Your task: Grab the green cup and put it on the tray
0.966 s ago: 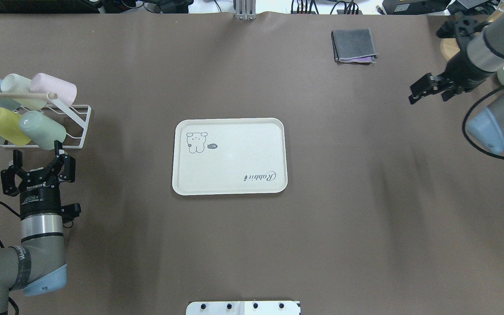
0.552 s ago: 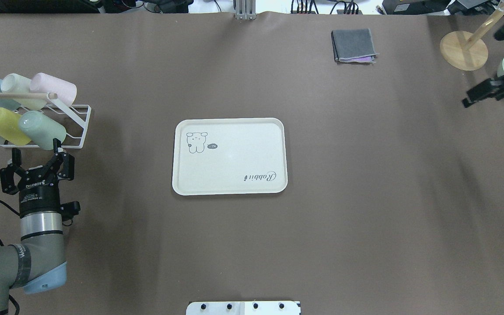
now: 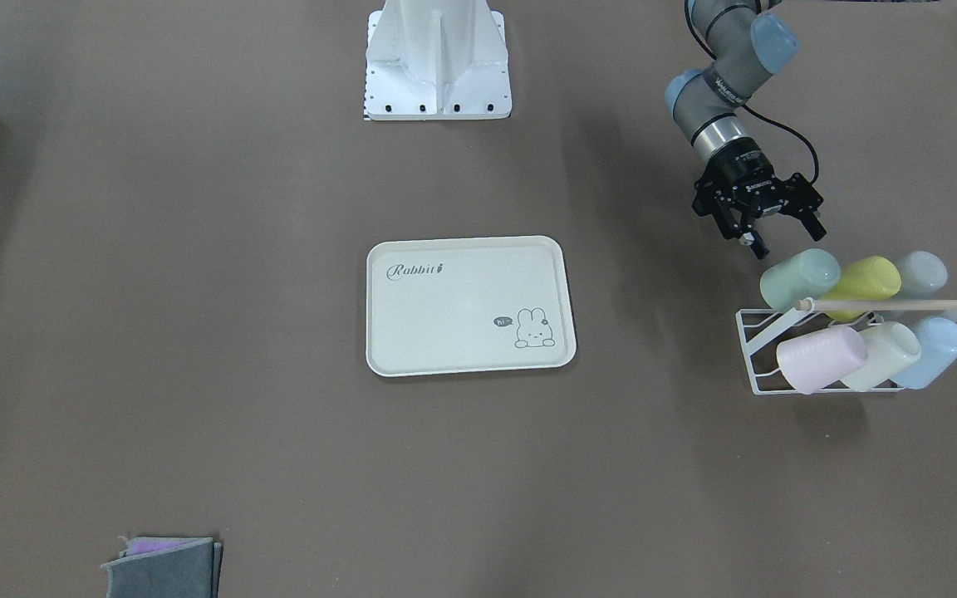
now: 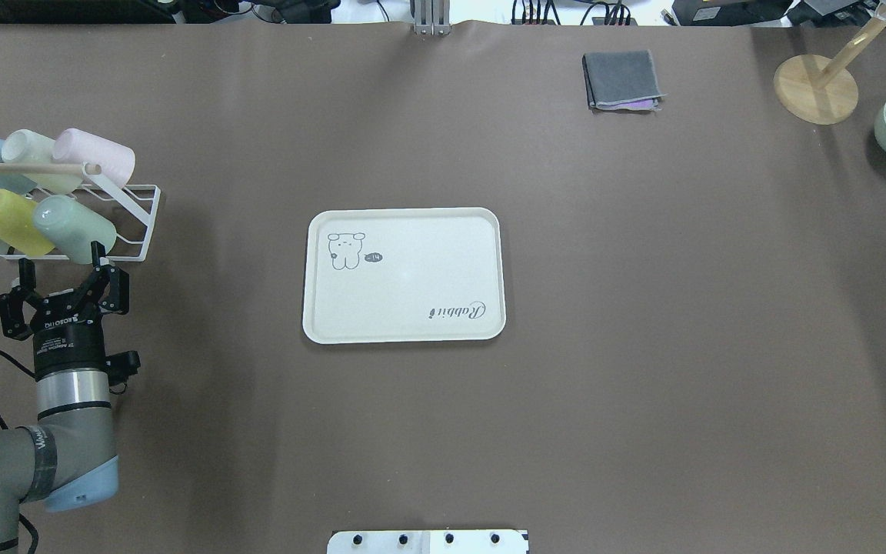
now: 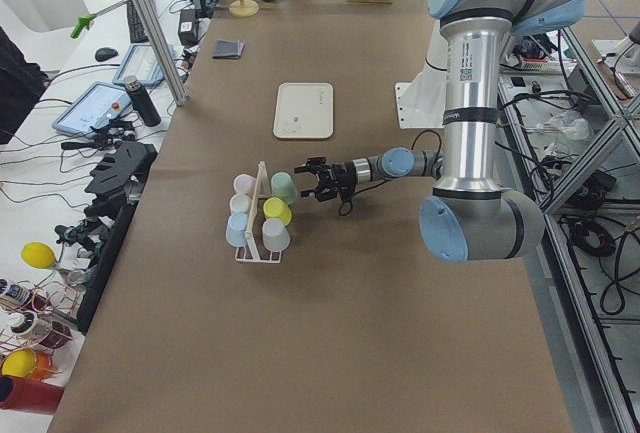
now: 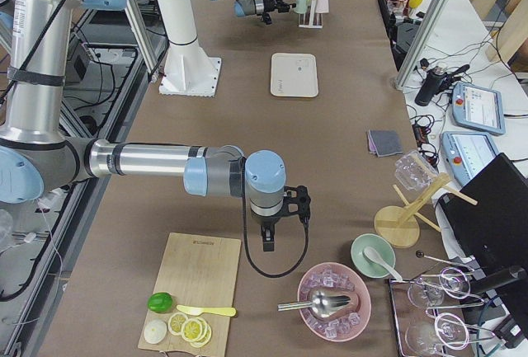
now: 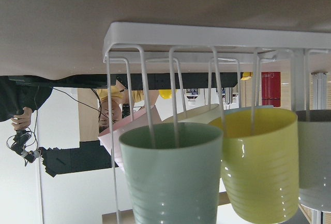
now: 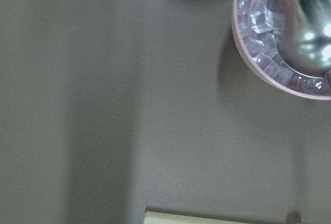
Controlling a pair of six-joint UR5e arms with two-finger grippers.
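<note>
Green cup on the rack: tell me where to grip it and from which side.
Likely best: take the green cup across its round side wall, approaching from the robot's side, where the open left gripper faces it. It leans on the rack, yellow cup tight beside it.

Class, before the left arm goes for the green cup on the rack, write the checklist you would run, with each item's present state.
1. Left claw open: ok.
2. Green cup centred in the left wrist view: ok.
3. Room for a finger between it and the yellow cup: cannot tell.
4. Tray bare to receive it: ok.
5. Right claw away from the tray: ok.
</note>
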